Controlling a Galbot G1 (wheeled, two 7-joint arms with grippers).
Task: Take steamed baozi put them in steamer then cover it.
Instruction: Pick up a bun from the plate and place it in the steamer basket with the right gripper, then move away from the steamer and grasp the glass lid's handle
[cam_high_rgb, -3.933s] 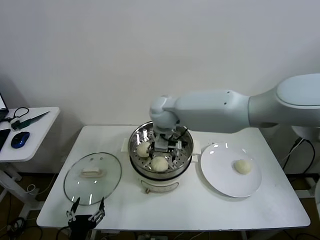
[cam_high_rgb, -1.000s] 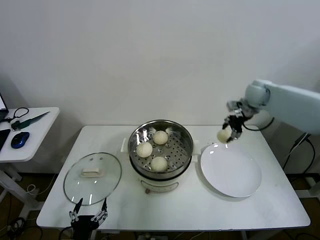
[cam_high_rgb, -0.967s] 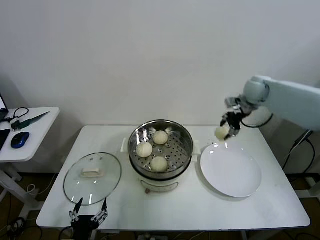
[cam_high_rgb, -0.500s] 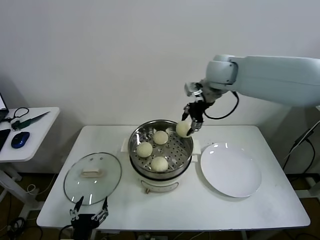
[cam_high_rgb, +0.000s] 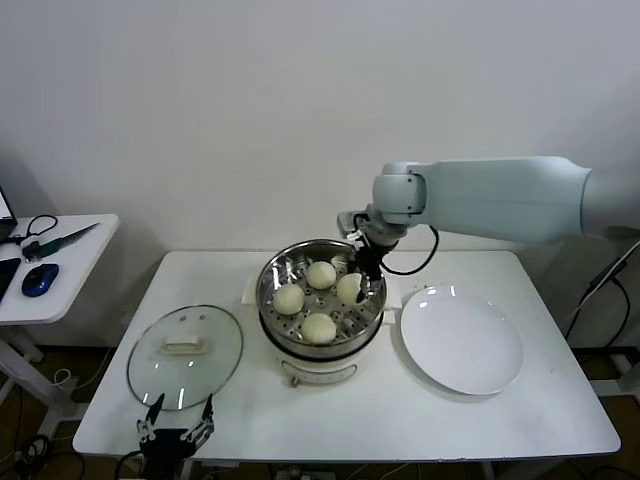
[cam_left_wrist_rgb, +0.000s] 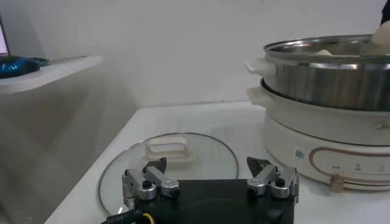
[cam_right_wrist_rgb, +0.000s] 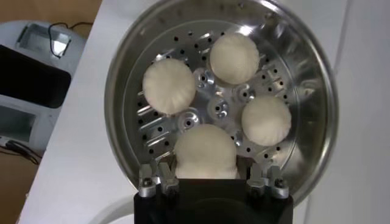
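Four round white buns sit within the steamer (cam_high_rgb: 322, 300), a shiny steel pot at the middle of a white table (cam_high_rgb: 400, 420). Being domed and round, they have no long axis and point no particular way. Three buns (cam_right_wrist_rgb: 233, 57) rest on the perforated tray. The fourth bun (cam_high_rgb: 349, 288) is clamped in the right gripper (cam_high_rgb: 360, 282), reaching down inside the pot's right side. A glass lid (cam_high_rgb: 185, 355) lies flat on the steamer's left, an empty white plate (cam_high_rgb: 462, 340) on its right. The left gripper (cam_high_rgb: 173, 433) hangs spread wide at the table's near edge, by the lid.

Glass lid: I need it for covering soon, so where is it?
In the head view, the glass lid lies flat on the table's left side, beside the steamer.
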